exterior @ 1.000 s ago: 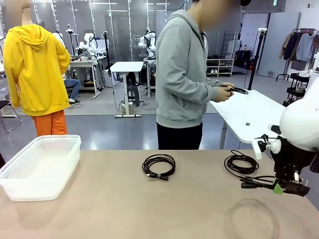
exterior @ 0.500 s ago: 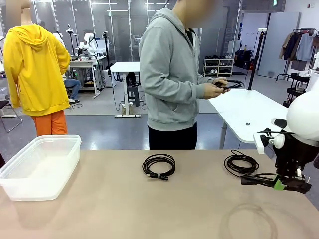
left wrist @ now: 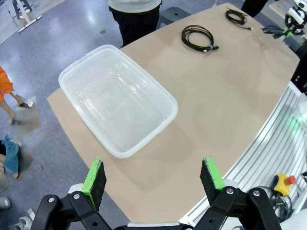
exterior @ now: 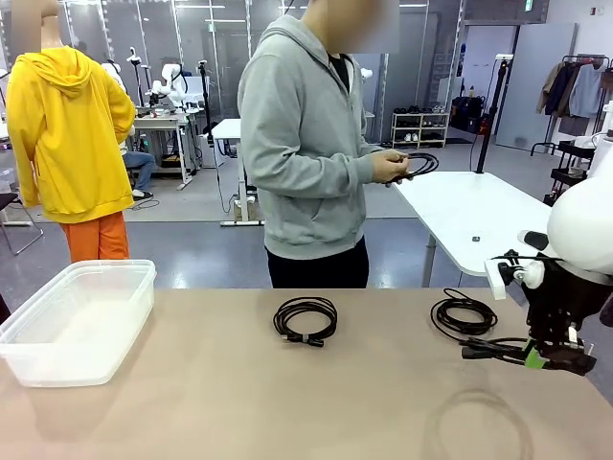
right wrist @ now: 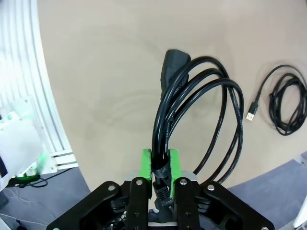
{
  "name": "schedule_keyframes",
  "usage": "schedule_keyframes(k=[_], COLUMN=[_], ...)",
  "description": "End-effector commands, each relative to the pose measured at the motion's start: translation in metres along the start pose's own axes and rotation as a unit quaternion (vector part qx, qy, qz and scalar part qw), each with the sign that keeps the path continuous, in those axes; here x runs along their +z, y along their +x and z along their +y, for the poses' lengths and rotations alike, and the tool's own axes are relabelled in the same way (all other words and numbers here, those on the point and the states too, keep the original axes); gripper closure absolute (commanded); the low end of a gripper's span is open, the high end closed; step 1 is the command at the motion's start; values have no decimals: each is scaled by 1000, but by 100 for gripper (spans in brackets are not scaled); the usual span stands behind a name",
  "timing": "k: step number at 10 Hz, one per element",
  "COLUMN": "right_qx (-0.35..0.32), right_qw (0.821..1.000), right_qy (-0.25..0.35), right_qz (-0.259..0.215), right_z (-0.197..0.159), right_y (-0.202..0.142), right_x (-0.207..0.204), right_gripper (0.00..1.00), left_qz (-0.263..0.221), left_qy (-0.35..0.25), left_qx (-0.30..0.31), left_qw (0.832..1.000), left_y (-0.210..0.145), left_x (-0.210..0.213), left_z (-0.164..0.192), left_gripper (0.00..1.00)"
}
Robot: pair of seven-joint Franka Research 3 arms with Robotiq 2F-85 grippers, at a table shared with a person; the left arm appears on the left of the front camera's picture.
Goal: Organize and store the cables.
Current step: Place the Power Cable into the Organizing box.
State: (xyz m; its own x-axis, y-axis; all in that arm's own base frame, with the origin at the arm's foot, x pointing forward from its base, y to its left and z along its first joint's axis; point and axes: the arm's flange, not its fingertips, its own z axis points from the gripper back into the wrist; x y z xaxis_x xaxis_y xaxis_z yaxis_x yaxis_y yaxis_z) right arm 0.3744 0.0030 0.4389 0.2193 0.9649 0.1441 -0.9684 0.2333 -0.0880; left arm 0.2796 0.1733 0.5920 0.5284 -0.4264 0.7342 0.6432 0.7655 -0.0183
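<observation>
Tabletop [exterior: 239, 402]: bin [exterior: 77, 321] empty, two cables [exterior: 306, 320] lie loose, none stored yet. My right gripper [right wrist: 160, 165] pinches a third cable [right wrist: 164, 110]; left gripper [left wrist: 153, 178] spread, facing bin.

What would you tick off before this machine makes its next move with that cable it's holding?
1. Grip: ok, right claw shut on the power cable.
2. Cable off the table: ok, its shadow lies apart below.
3. Clear bin open, empty: ok.
4. Route to bin: cannot tell; a coiled cable lies mid-table.
5. Person's hands off the table: ok, holding another cable.
6. Left claw clear: ok, open, high above the bin.
</observation>
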Motion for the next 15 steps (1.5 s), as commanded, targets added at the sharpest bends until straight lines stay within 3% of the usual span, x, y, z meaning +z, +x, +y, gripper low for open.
schedule_keyframes(k=[1, 5, 7, 9, 12, 15], right_qx=[26, 89, 133, 152, 144, 161], right_qw=[999, 995, 990, 985, 986, 985], right_qy=[-25, -33, -36, -70, -76, -24], right_qz=[-15, 16, -1, 36, 31, 51], right_z=[-1, 9, 20, 25, 32, 48], right_y=[39, 178, 251, 320, 365, 378], right_x=[18, 14, -2, -22, -54, -90], right_gripper=[82, 82, 82, 82, 82, 82], left_qz=[-2, -2, -2, -2, -2, -2], left_qy=[0, 0, 0, 0, 0, 0], left_qx=[1, 1, 1, 1, 1, 1], left_qw=[1000, 1000, 1000, 1000, 1000, 1000], left_y=[2, 2, 2, 2, 2, 2], left_x=[2, 2, 2, 2, 2, 2], left_z=[1, 1, 1, 1, 1, 1], left_gripper=[0, 0, 0, 0, 0, 0])
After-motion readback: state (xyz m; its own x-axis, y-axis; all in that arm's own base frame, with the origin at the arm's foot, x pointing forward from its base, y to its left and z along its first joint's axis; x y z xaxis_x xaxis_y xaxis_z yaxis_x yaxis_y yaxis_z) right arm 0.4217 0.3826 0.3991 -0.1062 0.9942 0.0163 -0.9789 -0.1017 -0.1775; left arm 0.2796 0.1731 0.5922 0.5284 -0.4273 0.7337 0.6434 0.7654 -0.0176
